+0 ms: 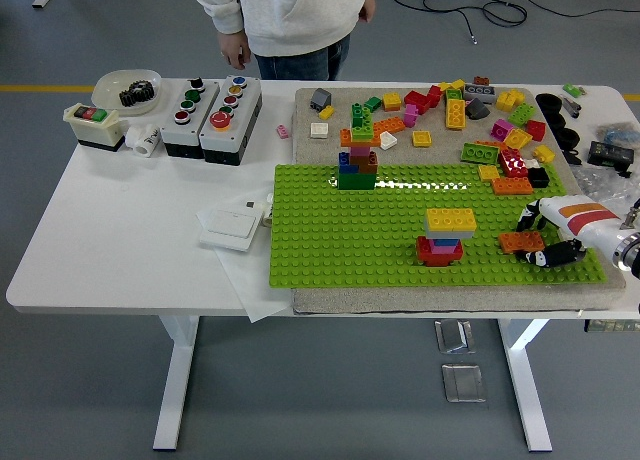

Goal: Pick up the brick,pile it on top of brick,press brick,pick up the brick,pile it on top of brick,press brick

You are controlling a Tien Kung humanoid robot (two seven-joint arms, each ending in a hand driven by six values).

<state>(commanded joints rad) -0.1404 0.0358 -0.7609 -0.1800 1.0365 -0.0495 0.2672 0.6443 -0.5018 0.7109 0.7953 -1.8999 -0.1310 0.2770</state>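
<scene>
One robot hand, the right hand, is reaching in from the table's right edge, its fingers curling round an orange brick sitting on the green baseplate; whether the grip is actually closing on it cannot be told. The left hand is not showing. The brick, flat and studded, is lying near the plate's right end, well apart from the small stack topped by a yellow brick. A shallow pinch is risking a slip or tilt on lifting, and a skewed brick could be jamming on the studs when pressed.
</scene>
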